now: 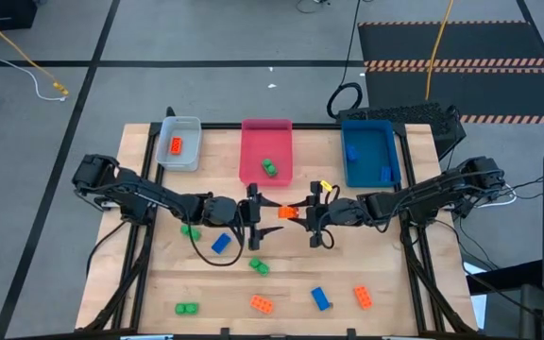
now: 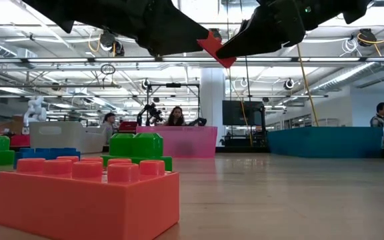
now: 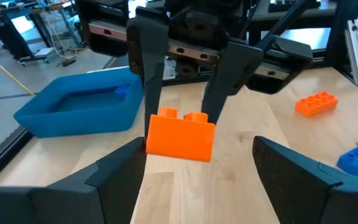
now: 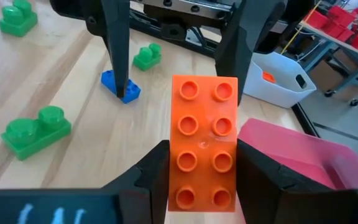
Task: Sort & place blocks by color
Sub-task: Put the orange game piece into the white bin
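Right gripper (image 4: 202, 171) clamps an orange block (image 4: 202, 140); left gripper (image 3: 201, 165) gapes wide opposite; the high view shows both above mid-table.

Wood table (image 1: 395, 283) w/ blocks (image 1: 262, 303), trays (image 1: 266, 130)

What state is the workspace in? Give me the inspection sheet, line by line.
Surface: wooden table, with a grey tray, a pink tray and a blue tray along its far edge.
Job's things: orange block held in the air; seven loose blocks on the table; one orange in the grey tray, one green in the pink, blue ones in the blue.
Clutter: nothing seen.
Grippers: right gripper shut on the orange block; left gripper open, its fingers either side of that block.
Cables: black cable looped beyond the table; yellow cable on the floor.
Surroundings: striped mat; people at desks behind.
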Action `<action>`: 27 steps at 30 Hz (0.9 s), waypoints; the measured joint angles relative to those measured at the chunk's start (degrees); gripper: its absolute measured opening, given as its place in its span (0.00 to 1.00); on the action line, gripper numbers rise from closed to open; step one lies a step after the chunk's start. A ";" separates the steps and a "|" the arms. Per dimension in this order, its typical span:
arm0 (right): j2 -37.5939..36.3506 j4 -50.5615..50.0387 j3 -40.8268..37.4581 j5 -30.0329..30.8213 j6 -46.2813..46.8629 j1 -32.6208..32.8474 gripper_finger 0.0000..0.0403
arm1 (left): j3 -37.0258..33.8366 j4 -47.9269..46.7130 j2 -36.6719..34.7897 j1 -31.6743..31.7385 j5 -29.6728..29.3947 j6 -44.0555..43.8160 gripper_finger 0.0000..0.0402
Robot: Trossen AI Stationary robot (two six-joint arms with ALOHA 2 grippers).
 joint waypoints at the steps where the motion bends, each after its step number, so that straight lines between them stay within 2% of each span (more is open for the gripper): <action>1: 0.00 0.03 0.00 0.00 0.00 -0.02 0.33 | 0.00 0.12 0.00 0.00 0.00 0.04 0.73; 14: 0.00 0.10 0.00 -0.18 0.62 0.00 0.33 | 0.00 0.74 0.39 1.14 -0.38 -2.09 0.73; 27: 0.00 0.58 0.00 -0.24 1.44 0.00 0.33 | 0.02 8.34 4.50 1.53 -0.28 -2.28 0.73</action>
